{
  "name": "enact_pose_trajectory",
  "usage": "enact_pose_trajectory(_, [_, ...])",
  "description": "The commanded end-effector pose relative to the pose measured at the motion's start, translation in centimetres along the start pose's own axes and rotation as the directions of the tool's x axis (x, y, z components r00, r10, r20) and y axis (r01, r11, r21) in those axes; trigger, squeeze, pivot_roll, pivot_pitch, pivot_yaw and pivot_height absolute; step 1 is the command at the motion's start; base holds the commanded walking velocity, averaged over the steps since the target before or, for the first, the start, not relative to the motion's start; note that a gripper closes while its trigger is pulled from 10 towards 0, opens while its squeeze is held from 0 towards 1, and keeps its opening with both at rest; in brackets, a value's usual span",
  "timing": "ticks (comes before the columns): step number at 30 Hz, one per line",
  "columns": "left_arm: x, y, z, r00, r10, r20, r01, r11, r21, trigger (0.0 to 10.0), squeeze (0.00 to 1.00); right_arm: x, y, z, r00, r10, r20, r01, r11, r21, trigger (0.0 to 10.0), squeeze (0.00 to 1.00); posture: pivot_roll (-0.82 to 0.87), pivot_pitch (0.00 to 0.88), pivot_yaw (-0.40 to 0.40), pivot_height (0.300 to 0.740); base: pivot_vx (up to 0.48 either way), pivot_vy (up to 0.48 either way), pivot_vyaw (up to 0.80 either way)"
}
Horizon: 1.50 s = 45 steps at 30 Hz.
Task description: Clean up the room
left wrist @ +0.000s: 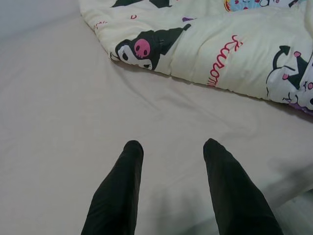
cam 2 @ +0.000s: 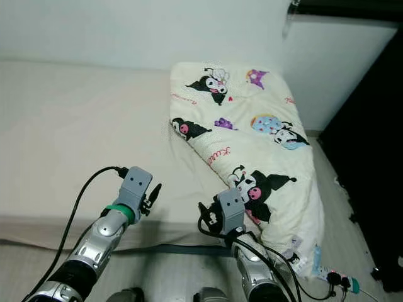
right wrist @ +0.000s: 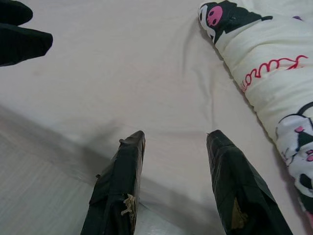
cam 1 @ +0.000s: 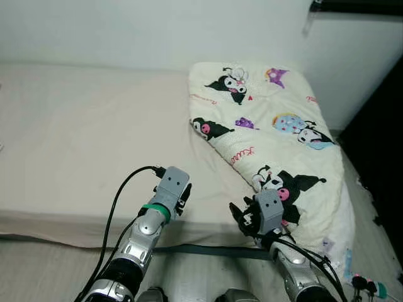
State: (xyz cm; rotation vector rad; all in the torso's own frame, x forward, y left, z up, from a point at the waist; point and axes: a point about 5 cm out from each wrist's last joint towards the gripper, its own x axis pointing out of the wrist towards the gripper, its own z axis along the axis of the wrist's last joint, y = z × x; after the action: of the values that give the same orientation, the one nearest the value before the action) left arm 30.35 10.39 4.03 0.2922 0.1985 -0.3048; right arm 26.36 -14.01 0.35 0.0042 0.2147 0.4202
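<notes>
Beyond both tools, left [left wrist: 171, 149] and right [right wrist: 176, 139] with fingers apart, lies the quilt [cam 1: 277, 138] on the bed [cam 1: 82, 138].

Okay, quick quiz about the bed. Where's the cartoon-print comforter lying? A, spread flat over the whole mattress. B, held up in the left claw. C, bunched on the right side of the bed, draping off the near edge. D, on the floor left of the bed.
C: the comforter sits bunched on the bed's right side, its lower end hanging over the mattress edge; both claws are open and hold nothing.
</notes>
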Motion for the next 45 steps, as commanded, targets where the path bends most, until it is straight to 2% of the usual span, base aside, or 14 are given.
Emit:
enact_pose_trajectory(1, [-0.2, 0.1, -0.6, 1.0, -0.003, -0.026, 0.003, 1.0, 0.004, 10.0, 0.0, -0.1, 0.1, -0.4, 1.0, -0.006, -0.018, 0.006, 1.0, 0.009, 10.0, 0.0, -0.01, 0.0, 0.023, 0.74, 0.0, 0.0, 0.0])
enact_pose_trajectory(7, [-0.1, 0.1, -0.6, 1.0, -0.004, -0.026, 0.004, 1.0, 0.002, 10.0, 0.0, -0.1, -0.1, -0.4, 1.0, -0.024, -0.02, 0.025, 1.0, 0.018, 10.0, 0.0, -0.01, 0.0, 0.023, 0.74, 0.0, 0.0, 0.0])
enact_pose_trajectory(13, [-0.1, 0.0, -0.3, 1.0, -0.008, -0.013, 0.009, 1.0, 0.013, 10.0, 0.0, 0.0, -1.8, 1.2, 0.989, -0.132, 0.062, 0.129, 0.991, 0.046, 10.0, 0.0, -0.01, 0.0, 0.024, 0.71, 0.0, 0.0, 0.0])
enact_pose_trajectory(21, [0.3, -0.4, 0.6, 1.0, -0.018, 0.02, 0.018, 1.0, 0.025, 10.0, 0.0, 0.0, -2.8, 1.7, 0.984, -0.159, 0.075, 0.157, 0.987, 0.039, 10.0, 0.0, -0.02, 0.0, 0.021, 0.685, 0.0, 0.0, 0.0])
enact_pose_trajectory(45, [0.4, -0.3, 0.9, 0.999, -0.014, 0.03, 0.014, 1.0, 0.019, 10.0, 0.0, -0.3, -3.0, 1.3, 0.984, -0.173, 0.05, 0.171, 0.985, 0.038, 10.0, 0.0, -0.02, 0.0, 0.023, 0.615, 0.0, 0.0, 0.0])
